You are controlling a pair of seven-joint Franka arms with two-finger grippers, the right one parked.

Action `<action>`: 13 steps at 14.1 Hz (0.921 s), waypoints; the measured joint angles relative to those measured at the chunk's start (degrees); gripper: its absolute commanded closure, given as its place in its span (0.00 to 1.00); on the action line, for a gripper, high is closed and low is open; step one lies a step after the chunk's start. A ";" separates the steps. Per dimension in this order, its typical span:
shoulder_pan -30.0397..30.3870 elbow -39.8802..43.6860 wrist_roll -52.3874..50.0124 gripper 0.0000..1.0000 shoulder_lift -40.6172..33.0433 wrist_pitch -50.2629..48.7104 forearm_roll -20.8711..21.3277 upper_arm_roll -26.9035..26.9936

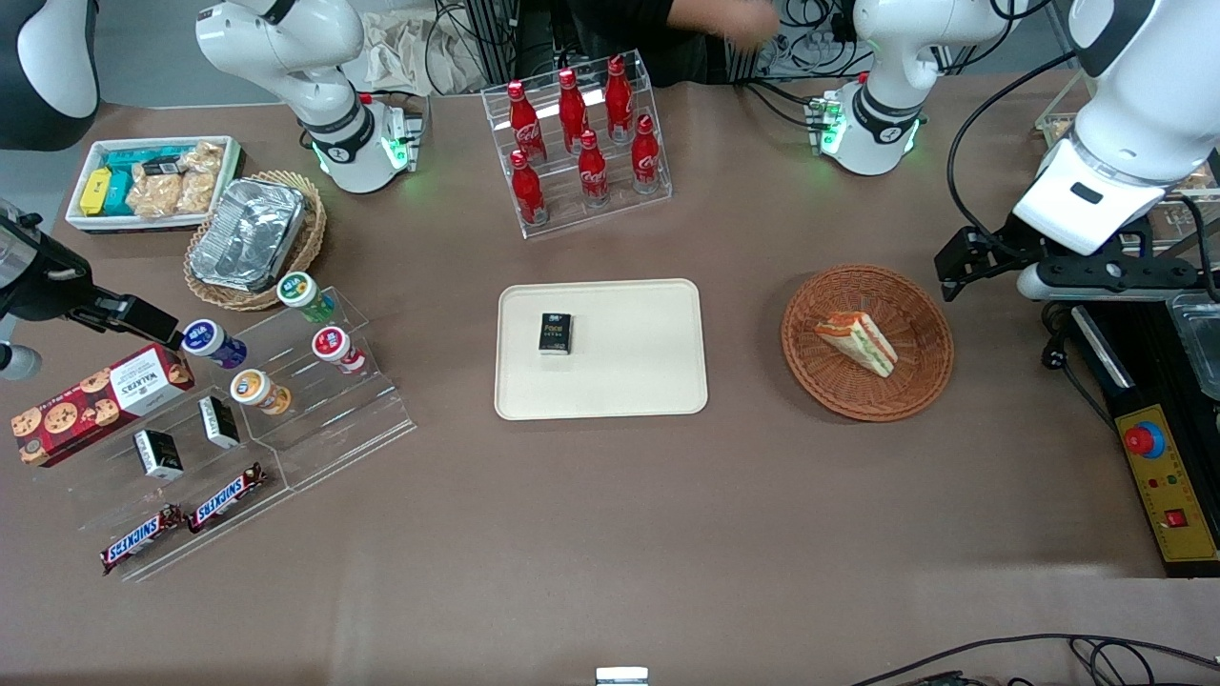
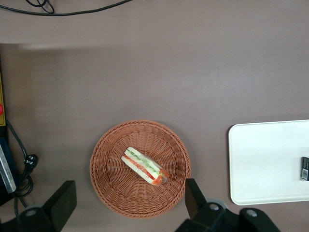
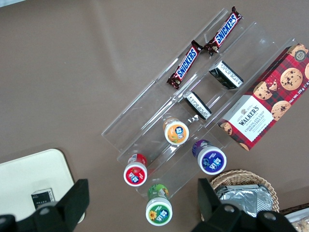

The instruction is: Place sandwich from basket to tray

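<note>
The sandwich [image 1: 856,343] [image 2: 145,166], a pale wedge with red, orange and green layers, lies in the round reddish-brown basket [image 1: 858,395] [image 2: 111,145]. The cream tray [image 1: 629,372] [image 2: 265,164] sits beside the basket, toward the parked arm's end, and carries a small black box [image 1: 556,333] [image 2: 304,168]. My left gripper [image 1: 958,267] [image 2: 128,200] hangs open, high over the table by the basket's edge on the working arm's end. Its fingers [image 2: 193,198] stand wide apart with nothing between them, and the sandwich sits well below.
A clear rack of red cola bottles [image 1: 577,143] stands farther back than the tray. Toward the parked arm's end are a stepped acrylic stand [image 1: 286,419] with cups and snack bars, a cookie box [image 1: 95,400], a tan basket with a foil pan [image 1: 250,236] and a white bin [image 1: 152,181]. A control box [image 1: 1158,476] lies beside the basket.
</note>
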 measured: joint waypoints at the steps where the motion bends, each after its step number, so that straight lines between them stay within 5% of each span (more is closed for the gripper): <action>1: 0.00 0.00 0.00 0.00 -0.03 0.00 0.00 0.00; 10: 0.00 0.00 -1.02 0.00 -0.14 0.00 -0.01 0.13; 13: -0.13 -0.01 -11.52 0.00 -0.14 -0.11 -0.03 0.07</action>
